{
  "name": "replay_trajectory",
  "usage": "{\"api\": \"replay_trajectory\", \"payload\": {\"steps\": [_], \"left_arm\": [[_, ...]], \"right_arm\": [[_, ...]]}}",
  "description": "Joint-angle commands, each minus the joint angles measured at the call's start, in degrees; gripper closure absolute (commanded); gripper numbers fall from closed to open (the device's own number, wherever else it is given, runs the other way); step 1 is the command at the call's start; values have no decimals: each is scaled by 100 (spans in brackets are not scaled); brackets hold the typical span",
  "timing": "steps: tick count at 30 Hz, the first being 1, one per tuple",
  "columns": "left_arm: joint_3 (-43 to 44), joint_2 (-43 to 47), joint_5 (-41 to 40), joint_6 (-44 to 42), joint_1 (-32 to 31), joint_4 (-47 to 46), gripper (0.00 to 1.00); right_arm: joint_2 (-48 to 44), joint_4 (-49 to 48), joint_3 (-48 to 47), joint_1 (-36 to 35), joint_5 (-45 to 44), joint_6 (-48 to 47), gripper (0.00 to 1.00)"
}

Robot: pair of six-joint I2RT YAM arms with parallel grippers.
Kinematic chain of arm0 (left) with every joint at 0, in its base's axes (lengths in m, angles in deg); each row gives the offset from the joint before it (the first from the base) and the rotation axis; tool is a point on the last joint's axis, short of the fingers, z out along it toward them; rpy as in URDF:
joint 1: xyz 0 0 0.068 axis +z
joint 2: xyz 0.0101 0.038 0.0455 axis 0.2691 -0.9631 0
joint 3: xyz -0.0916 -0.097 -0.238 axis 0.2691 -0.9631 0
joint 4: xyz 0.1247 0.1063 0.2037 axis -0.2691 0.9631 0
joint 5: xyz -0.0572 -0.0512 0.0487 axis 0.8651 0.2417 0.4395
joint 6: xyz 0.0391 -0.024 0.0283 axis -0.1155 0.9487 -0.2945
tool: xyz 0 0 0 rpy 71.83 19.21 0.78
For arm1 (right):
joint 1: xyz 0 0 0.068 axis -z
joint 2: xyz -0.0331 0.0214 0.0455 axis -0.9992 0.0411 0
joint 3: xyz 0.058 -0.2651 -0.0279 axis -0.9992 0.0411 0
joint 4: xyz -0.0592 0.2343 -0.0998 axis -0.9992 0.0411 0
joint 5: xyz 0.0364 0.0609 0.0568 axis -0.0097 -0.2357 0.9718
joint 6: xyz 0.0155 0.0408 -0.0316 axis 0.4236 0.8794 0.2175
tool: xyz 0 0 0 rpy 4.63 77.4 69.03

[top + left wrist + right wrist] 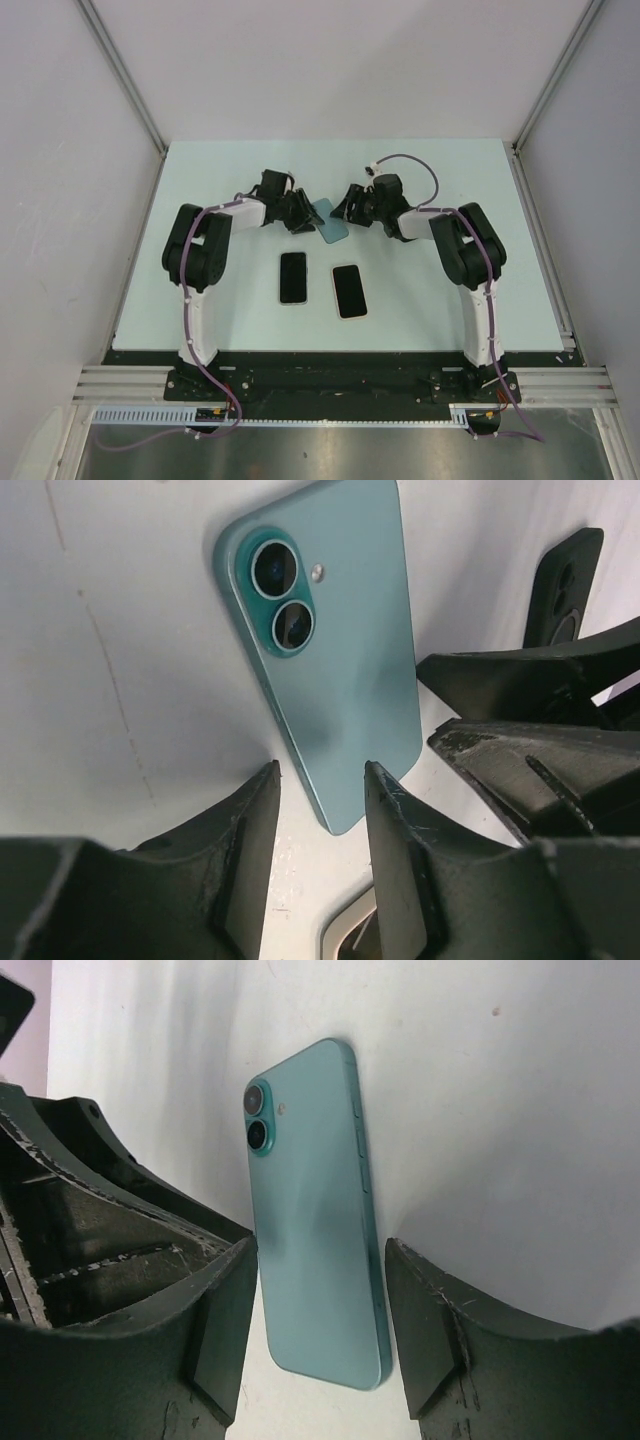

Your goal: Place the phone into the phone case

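A teal phone [330, 222] lies flat, back up, on the pale table between my two grippers. In the left wrist view the phone [330, 640] has its lenses at the far end, and its near end lies just past my open left gripper [320, 772], without touching. In the right wrist view the phone [315, 1250] lies between the open fingers of my right gripper [320, 1248], which do not touch it. A black phone case [349, 290] lies nearer the arm bases. My right gripper's camera shows in the left wrist view [565, 585], with its lenses visible. In the top view my left gripper [303, 215] and right gripper [350, 208] face each other.
A dark flat slab with a white rim [293, 277] lies right of the black case; its corner shows in the left wrist view [350, 935]. Grey walls enclose the table [450, 190] on three sides. The two grippers are close together.
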State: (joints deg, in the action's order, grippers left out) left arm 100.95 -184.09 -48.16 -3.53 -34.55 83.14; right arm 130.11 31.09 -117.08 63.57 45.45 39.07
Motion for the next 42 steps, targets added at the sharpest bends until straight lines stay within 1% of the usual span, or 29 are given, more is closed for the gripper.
{"api": "replay_trajectory", "payload": {"steps": [1,4,5,7,9,10,11,14,15,17,18,23,24,27,40,42], "left_arm": [[46,-330,50,-22,-5,12,55],[37,-409,252,-4,4,-94,57],[29,-418,270,-22,4,-103,57],[-15,-436,314,-22,-5,-164,59],[-85,-436,393,-31,4,-234,59],[-103,-436,419,-31,4,-296,59],[-129,-436,428,-31,4,-340,60],[-182,-418,525,-13,-5,-454,61],[-200,-418,560,-4,4,-480,66],[-244,-375,657,5,4,-568,71],[-261,-366,666,5,4,-586,76],[-393,-208,823,-13,4,-691,87],[-428,-190,841,-13,4,-692,91],[-455,-172,920,-31,13,-692,96],[-578,-164,947,-74,101,-692,96],[-604,-137,929,-74,118,-692,95]], "right_arm": [[427,415,-49,-115,-238,50,41],[506,187,-67,-71,192,453,40],[515,-31,-67,-54,524,585,40],[541,-287,-67,-10,842,1016,41],[559,-682,-67,61,1343,1332,41],[594,-840,-67,96,1527,1681,41],[612,-1234,-67,131,1877,1903,41],[682,-1920,-67,131,2371,2571,43],[691,-2045,-67,131,2460,2686,44],[699,-2282,-67,131,2627,2923,44],[708,-2327,-58,131,2671,2985,44],[735,-2415,-58,122,2830,3065,44],[761,-2441,-58,114,2847,3117,44],[761,-2564,-58,70,2891,3197,44],[884,-2293,-58,-88,2936,3030,45],[875,-2187,-58,-88,2909,2925,46]]}}
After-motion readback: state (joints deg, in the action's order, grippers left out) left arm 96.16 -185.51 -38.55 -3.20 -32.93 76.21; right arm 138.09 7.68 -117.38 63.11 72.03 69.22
